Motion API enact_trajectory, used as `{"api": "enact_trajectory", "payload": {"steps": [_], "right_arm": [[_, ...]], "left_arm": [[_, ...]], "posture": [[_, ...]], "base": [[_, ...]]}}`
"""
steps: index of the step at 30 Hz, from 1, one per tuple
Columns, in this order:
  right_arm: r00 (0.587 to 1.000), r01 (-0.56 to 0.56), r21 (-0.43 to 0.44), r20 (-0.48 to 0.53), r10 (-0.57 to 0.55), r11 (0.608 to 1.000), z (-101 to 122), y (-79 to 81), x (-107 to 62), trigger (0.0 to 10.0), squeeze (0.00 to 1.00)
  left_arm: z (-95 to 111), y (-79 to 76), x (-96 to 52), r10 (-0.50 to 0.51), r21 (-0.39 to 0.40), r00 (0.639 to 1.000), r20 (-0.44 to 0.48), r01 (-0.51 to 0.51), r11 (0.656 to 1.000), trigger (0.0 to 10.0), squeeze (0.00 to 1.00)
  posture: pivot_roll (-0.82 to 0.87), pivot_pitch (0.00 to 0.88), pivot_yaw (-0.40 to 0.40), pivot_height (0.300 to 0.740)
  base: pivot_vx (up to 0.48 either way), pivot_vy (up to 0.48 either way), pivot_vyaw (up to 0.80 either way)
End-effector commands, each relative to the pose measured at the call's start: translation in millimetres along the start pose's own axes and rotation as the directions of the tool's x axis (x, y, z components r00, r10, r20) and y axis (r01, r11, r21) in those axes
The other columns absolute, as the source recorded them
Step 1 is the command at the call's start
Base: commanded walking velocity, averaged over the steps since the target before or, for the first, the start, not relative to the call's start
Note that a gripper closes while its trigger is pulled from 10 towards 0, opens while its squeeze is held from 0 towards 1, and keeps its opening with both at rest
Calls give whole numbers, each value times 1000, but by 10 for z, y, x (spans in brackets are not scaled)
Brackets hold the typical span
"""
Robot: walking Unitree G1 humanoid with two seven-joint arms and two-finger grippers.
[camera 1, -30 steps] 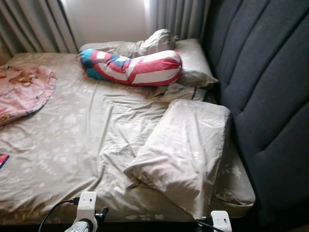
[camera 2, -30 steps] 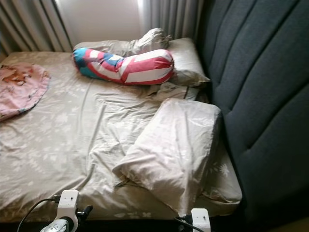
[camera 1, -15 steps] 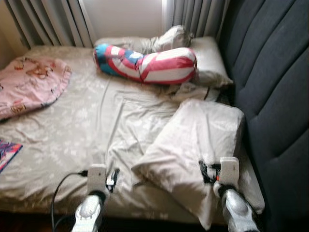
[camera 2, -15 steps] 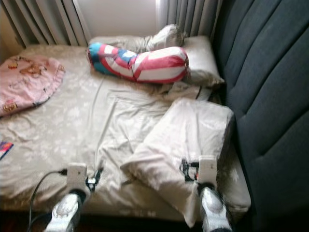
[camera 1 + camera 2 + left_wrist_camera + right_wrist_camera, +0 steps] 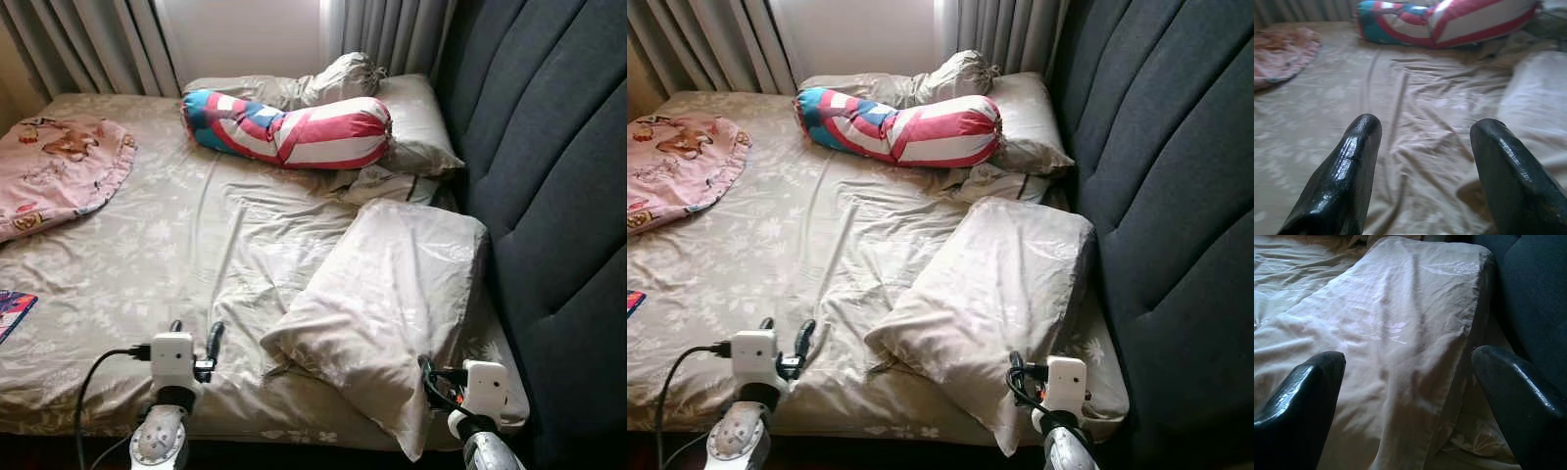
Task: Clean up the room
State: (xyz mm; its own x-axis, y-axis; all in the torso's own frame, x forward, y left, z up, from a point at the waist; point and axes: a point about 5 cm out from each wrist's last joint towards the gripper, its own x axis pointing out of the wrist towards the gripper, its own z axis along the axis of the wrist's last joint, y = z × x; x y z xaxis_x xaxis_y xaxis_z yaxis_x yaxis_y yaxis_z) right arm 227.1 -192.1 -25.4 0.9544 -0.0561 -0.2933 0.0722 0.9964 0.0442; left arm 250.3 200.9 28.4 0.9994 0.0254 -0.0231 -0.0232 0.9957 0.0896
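Pillow (image 5: 387, 294) lay at 12 o'clock from right gripper (image 5: 1405, 396), long axis 1-to-7; both grippers wide open, empty; left gripper (image 5: 1422, 161) farther.

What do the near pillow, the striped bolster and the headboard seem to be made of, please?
Near pillow: thin beige woven cloth with a faint leaf print, judging by its soft creases. Striped bolster: smooth printed fabric, plumply stuffed. Headboard: dark matte upholstery, padded in stitched panels; the exact weave is unclear.
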Motion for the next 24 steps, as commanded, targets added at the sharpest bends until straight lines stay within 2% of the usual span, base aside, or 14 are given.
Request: {"api": "enact_trajectory", "payload": {"steps": [1,7,10,15,24], "right_arm": [[999,8,5,32,-8,1000,90,-3,49,10000,0],[999,18,4,31,-18,1000,114,-9,75,10000,0],[1000,11,8,28,-11,1000,109,22,71,10000,0],[1000,8,15,30,-9,1000,101,55,64,10000,0],[1000,-3,16,26,3,1000,105,102,76,10000,0]], "left_arm": [[28,-46,22,-30,3,1000,-5,30,1000,10000,0],[39,-48,40,-31,-1,999,-20,31,1000,10000,0],[60,-62,43,-36,-6,999,-23,36,999,10000,0],[74,-62,48,-36,-7,999,-20,36,999,10000,0],[98,-75,40,-37,-10,999,-21,37,999,10000,0]], "posture": [[-119,6,-51,740],[-122,0,-47,740],[-124,0,-46,740],[-126,0,-45,740],[-122,6,-50,740]], "base": [[0,0,0],[0,0,0],[276,0,0],[312,0,-536],[298,0,0]]}}
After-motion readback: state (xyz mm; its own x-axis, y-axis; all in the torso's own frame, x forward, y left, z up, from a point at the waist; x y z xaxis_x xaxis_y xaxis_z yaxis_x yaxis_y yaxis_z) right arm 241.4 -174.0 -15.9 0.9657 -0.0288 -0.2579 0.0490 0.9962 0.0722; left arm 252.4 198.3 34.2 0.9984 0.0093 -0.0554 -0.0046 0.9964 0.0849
